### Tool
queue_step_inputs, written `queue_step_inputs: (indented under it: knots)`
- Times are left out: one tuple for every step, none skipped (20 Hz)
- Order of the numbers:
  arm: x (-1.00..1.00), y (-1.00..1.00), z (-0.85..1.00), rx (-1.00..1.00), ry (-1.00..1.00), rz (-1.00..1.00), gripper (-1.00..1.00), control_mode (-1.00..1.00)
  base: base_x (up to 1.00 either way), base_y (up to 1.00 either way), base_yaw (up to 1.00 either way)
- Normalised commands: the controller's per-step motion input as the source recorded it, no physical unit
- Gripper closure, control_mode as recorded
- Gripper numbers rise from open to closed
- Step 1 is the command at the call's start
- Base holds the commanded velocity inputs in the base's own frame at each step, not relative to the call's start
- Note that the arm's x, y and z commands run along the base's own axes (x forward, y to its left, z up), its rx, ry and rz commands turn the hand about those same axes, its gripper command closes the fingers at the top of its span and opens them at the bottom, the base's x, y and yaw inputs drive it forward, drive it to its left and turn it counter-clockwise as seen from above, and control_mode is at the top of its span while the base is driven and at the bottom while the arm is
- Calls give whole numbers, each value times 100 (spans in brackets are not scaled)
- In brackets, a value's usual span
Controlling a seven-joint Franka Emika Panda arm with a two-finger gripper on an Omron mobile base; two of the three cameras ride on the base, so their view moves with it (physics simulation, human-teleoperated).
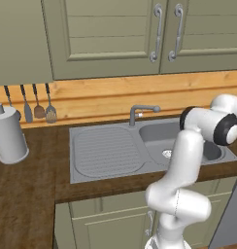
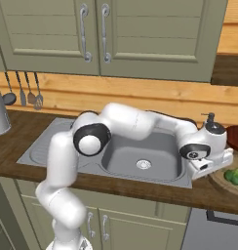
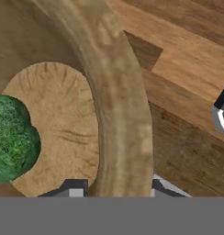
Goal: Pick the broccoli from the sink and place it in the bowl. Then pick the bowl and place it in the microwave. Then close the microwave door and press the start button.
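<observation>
Kitchen cabinets in pale green hang over a wooden backsplash, and below them a dark wood worktop carries the sink, whose basin looks bare apart from its drain. Right of the sink, at the worktop's near edge, sits the bowl, cut off by the frame in the right base view. The arm reaches across the basin, with its hand low over the bowl's left side.

Inside the bowl lies the broccoli, resting on the flat floor, so the first step looks done and the bowl pick-up is in hand.

From the hand view, the pincer straddles the bowl's thick rim: one fingertip stands on the inner side, over the bowl floor, and the other on the outer side, over the worktop. The rim runs away from the pincer and curves off toward the bowl's centre, so the wall lies crosswise between the tips, which is what a rim grasp needs. The fingers are spread wider than the wall, with small gaps on both sides; nothing is held yet. The broccoli sits on the inner-finger side, apart from that tip, and should stay clear of a closing grip.
</observation>
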Motion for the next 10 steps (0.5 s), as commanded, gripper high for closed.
queue_step_inputs:
  knots:
    - [-57,36,51,0,0,18,100,-100,0,0,0]
    - [-56,39,50,0,0,19,100,-100,0,0,0]
    - [-55,39,51,0,0,21,100,-100,0,0,0]
    - [-53,42,50,0,0,22,100,-100,0,0,0]
    - [-52,45,49,0,0,23,100,-100,0,0,0]
    - [-53,49,51,0,0,19,100,-100,0,0,0]
    - [-56,56,54,0,0,18,100,-100,0,0,0]
    - [-47,61,50,0,-1,19,100,-100,0,0,0]
    - [-46,62,49,0,-4,19,100,-100,0,0,0]
    - [-39,70,41,0,-2,20,100,-100,0,0,0]
